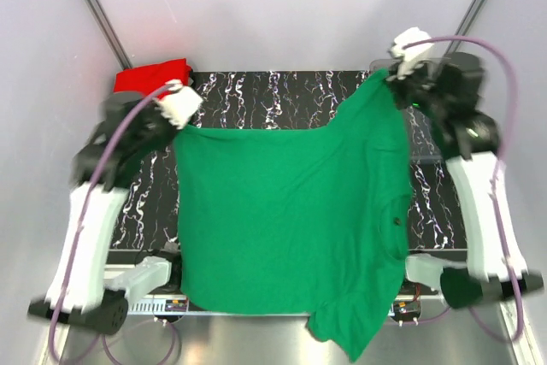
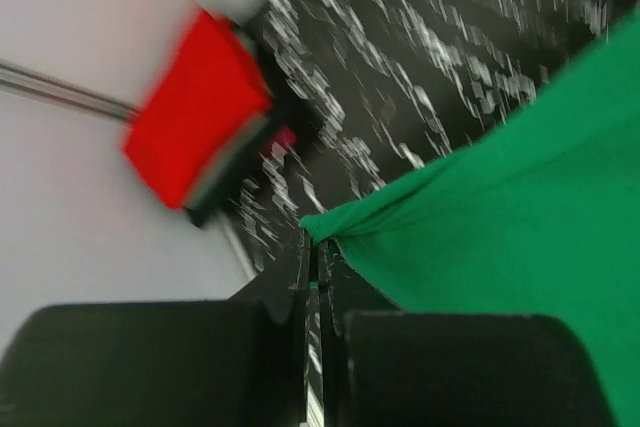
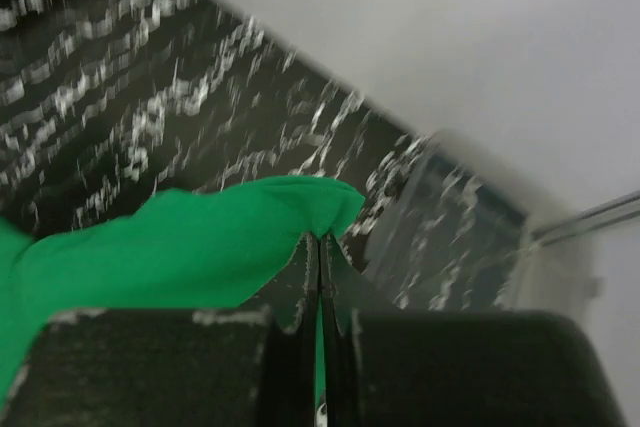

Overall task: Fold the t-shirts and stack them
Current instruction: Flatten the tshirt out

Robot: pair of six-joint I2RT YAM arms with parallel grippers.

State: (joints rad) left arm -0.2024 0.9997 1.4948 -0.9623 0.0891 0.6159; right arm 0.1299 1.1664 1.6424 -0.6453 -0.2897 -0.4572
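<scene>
A bright green t-shirt (image 1: pixel 291 220) hangs spread over the black marbled table (image 1: pixel 273 91), held up at two far corners. My left gripper (image 1: pixel 186 122) is shut on its left corner; the wrist view shows the green cloth (image 2: pixel 500 217) pinched at the gripper (image 2: pixel 318 247). My right gripper (image 1: pixel 395 74) is shut on the right corner, higher and farther back; the cloth (image 3: pixel 190 247) bunches at the gripper (image 3: pixel 320 239). A folded red t-shirt (image 1: pixel 152 76) lies on a darker folded one at the far left corner, also in the left wrist view (image 2: pixel 195 112).
A clear plastic bin (image 3: pixel 450 237) stands at the table's far right corner, just beyond my right gripper. Metal frame posts (image 1: pixel 94 6) rise at both back corners before white walls. The shirt's lower end (image 1: pixel 350 331) drapes over the near table edge.
</scene>
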